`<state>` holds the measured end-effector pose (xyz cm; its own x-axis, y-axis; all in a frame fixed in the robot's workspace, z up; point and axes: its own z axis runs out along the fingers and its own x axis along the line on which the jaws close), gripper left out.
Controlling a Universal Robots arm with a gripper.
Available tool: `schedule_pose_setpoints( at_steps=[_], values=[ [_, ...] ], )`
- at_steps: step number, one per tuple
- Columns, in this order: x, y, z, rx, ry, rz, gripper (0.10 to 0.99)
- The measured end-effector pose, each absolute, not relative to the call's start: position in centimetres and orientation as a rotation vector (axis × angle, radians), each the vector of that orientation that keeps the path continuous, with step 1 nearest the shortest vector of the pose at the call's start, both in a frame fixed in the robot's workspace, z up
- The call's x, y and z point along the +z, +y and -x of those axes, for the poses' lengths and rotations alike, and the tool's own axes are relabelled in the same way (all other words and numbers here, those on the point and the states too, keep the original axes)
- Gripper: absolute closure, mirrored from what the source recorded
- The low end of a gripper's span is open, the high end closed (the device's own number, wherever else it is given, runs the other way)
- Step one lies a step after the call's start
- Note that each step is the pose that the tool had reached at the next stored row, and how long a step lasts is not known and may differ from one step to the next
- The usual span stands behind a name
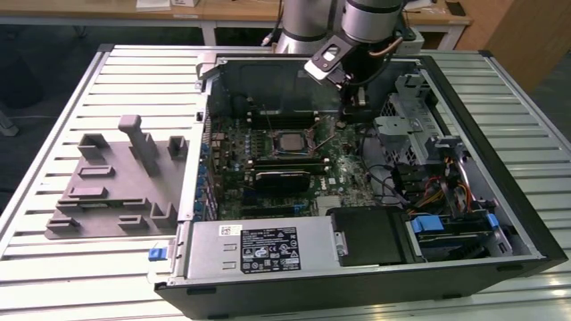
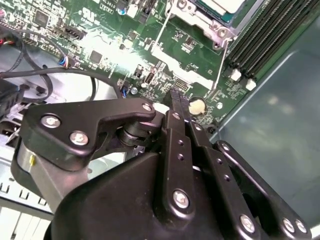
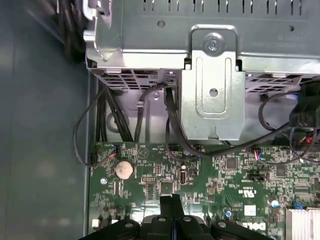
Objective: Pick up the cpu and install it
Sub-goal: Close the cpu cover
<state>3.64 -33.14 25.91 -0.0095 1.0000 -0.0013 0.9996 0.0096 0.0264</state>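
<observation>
Your arm reaches down into the computer case (image 1: 357, 289).
End effector (image 2: 175, 95) pressed together, empty, over the motherboard (image 3: 215, 175) near the cpu (image 1: 287, 143).

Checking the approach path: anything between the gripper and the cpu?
Nothing visible. The gripper, fingers shut, hangs over the motherboard beside the socket; the cpu lies in it, top showing.

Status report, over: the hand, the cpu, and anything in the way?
Hand shut, empty, above motherboard. Cpu sits in socket, apart from hand. Black cables close by, none at its tips.
</observation>
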Motion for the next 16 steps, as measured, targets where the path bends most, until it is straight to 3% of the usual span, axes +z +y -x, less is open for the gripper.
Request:
schedule_pose_setpoints(
  at_steps=[16],
  values=[
    [23.7,-33.1,-3.8,0.027,2.218,-2.197,0.98]
  ],
)
